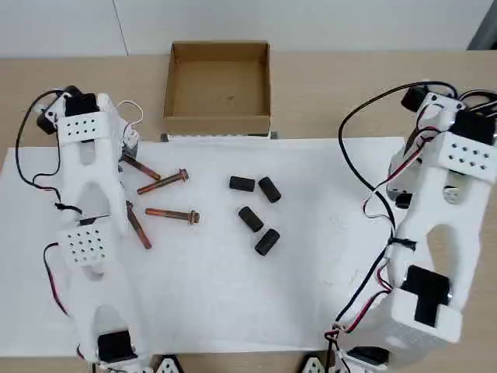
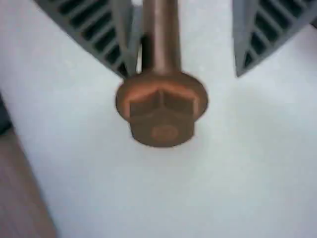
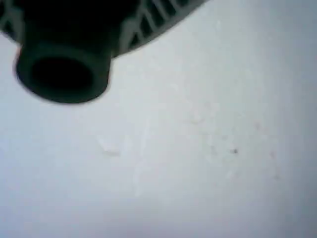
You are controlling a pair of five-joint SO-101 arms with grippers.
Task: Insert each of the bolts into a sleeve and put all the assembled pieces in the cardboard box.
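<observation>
Left wrist view: left end effector [image 2: 182, 67] wide, straddling bolt [image 2: 161, 106]. Right wrist view: right end effector [image 3: 84, 25] clamps sleeve [image 3: 62, 74]; high view's arms [image 1: 93, 194] cover both grips.

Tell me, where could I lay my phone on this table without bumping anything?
Widest bare patch: the white sheet between the two arms, on the far side of the sleeves from the cardboard box. The strip between sleeves and right arm is free too. Crowded: the bolts beside the left arm.
</observation>
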